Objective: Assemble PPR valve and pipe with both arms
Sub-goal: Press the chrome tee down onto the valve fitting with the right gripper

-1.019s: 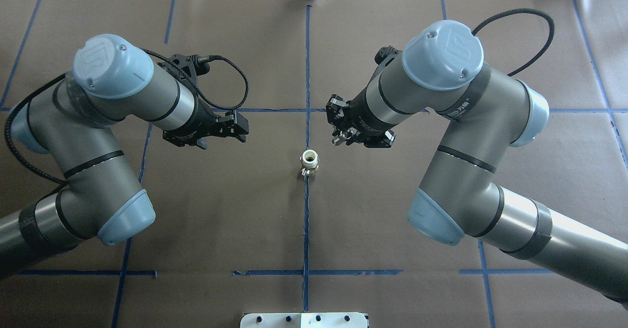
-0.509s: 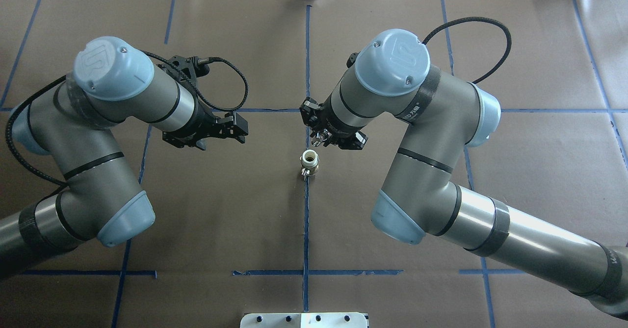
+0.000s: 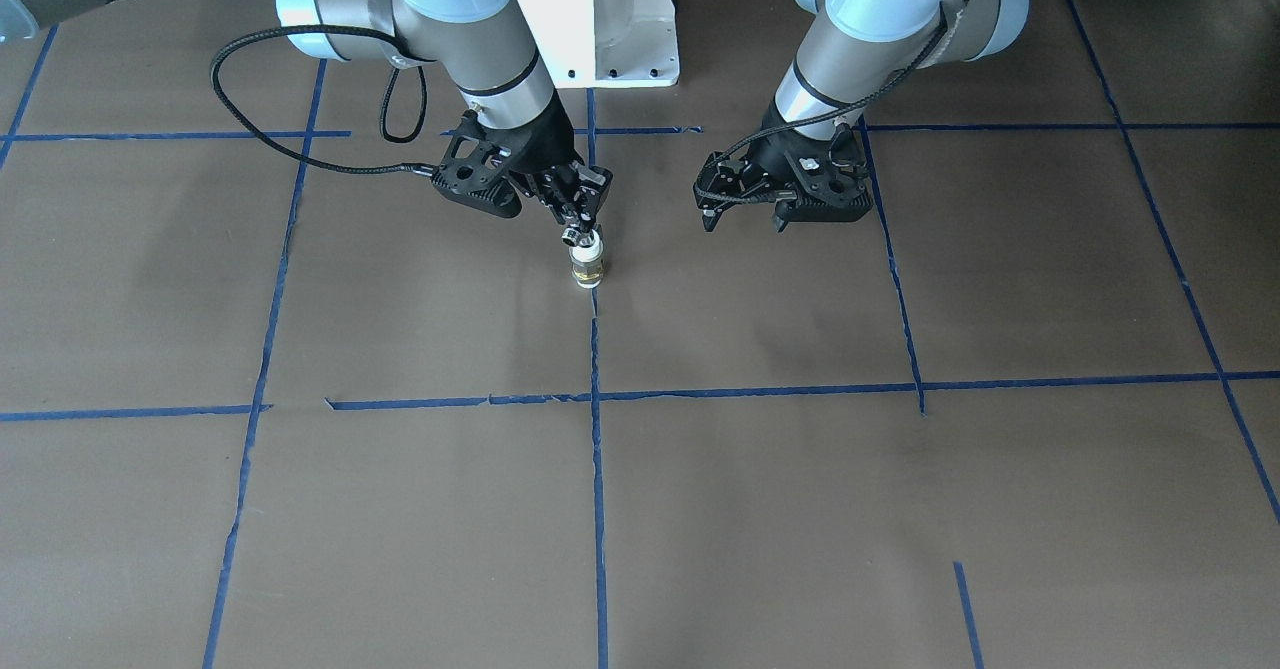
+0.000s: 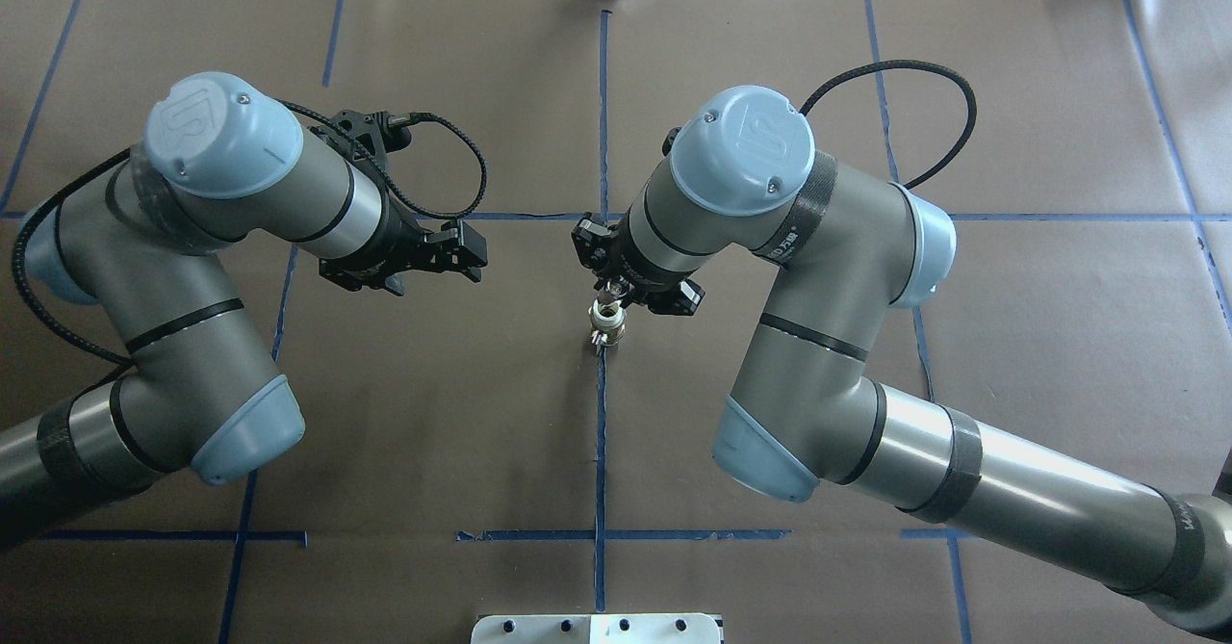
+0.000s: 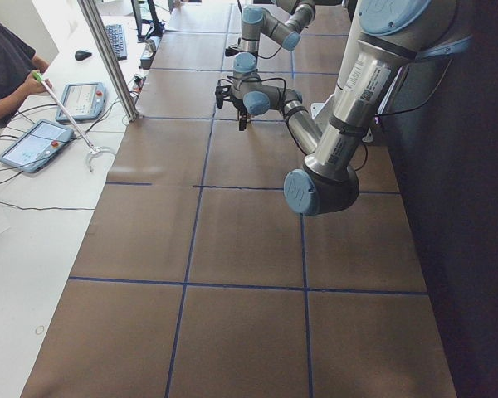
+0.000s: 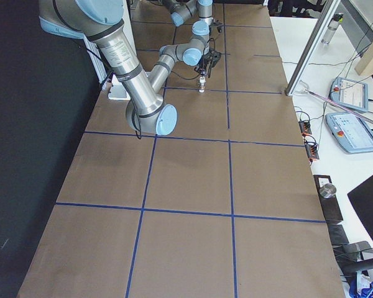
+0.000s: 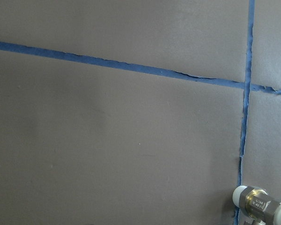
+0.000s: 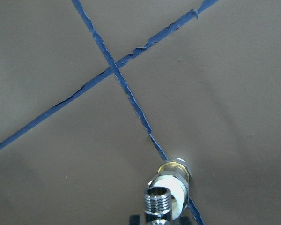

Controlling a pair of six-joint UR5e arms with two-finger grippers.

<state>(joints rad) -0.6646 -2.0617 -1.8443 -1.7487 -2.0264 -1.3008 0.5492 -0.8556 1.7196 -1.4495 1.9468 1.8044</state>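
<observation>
Centrally, the white-and-brass valve (image 4: 606, 328) stands upright on the brown tabletop (image 4: 433, 413), right on a blue tape line (image 4: 600, 451). Just above it hangs the right end effector (image 3: 573, 232), its fingers pinching a chrome threaded piece (image 8: 160, 202) whose end sits over the valve's white top; whether the two touch cannot be told. The left end effector (image 4: 474, 257) hovers well apart, across the tape line, its fingers spread. The right arm (image 4: 866, 240) and the left arm (image 4: 192, 240) both bend inward toward the middle.
</observation>
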